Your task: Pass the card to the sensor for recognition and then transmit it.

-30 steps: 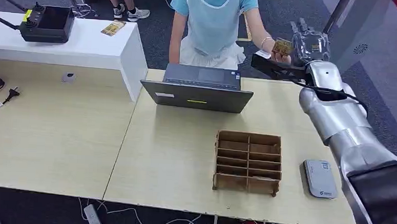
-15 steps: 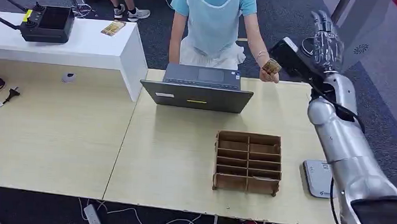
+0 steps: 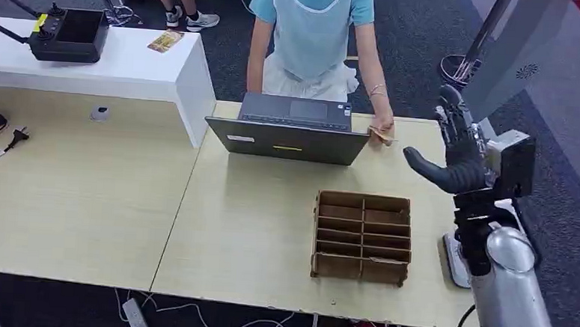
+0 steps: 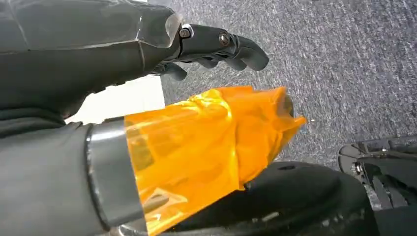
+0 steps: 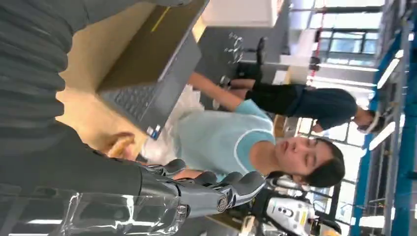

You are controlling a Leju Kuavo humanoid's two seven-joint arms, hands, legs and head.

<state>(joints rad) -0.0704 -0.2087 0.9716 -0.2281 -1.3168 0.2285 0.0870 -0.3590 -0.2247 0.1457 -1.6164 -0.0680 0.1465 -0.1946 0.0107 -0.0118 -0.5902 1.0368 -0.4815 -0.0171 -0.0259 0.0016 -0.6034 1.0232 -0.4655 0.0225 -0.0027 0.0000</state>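
Note:
The small brown card [image 3: 381,135] is in a person's hand [image 3: 382,127], low over the table beside the laptop's right edge; the same card [image 5: 119,145] appears in the right wrist view. My right hand [image 3: 456,156] hovers above the table's right side, fingers spread and holding nothing, a short way right of the card. The grey sensor [image 3: 451,262] lies flat near the table's right edge, mostly hidden behind my right forearm. In the left wrist view my left hand [image 4: 216,46] hangs over the carpet with nothing in it, its thumb wrapped in orange film.
A laptop [image 3: 292,130] stands at the table's far side, in front of the person in a light blue shirt [image 3: 309,22]. A brown compartment box [image 3: 362,236] sits left of the sensor. A white counter [image 3: 127,69] at far left carries a black controller [image 3: 69,33].
My right hand gave up the card to the person, then drew back and down toward me. The person's hand lowered the card to the table beside the laptop.

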